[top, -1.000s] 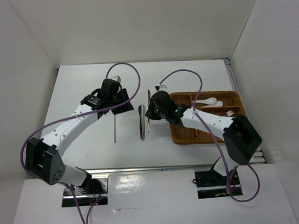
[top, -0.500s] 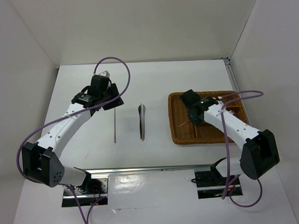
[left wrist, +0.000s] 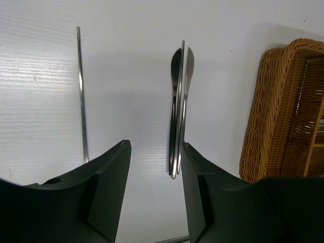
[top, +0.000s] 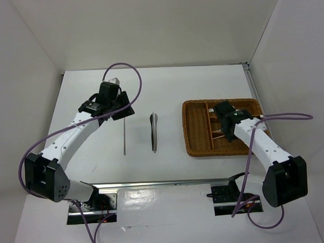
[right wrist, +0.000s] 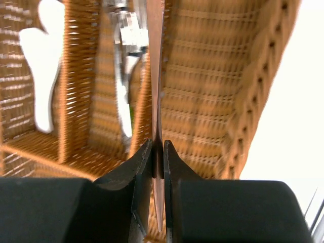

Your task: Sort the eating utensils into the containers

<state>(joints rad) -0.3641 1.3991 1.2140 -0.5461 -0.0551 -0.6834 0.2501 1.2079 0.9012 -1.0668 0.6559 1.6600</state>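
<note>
Right wrist view first: right tool (right wrist: 158, 146) is pinched almost shut on a brown chopstick (right wrist: 156, 76). It grips near one end, so the rest pokes straight out ahead of the fingers. Directly underneath is the wicker tray (right wrist: 253, 101), and the stick's long axis runs parallel to the dividers, which is what a clean drop needs imo. It hangs roughly over a divider edge beside a silver utensil (right wrist: 124, 86), so I can't tell which slot it'd land in, and the picture's blurry too. Further out, past the next divider, a white soup spoon (right wrist: 43, 76) lies in its own compartment.

Left tool (left wrist: 154, 147) hangs about half open over the table (left wrist: 40, 126) with nothing in it. Just ahead, nearer the finger on the tray side, a tight bunch of mixed utensils (left wrist: 178, 111) lies lengthwise, pointing away from it. A thin silver stick (left wrist: 81, 91) lies parallel, ahead of the other finger. Left arm is clearly the closer one for both.
</note>
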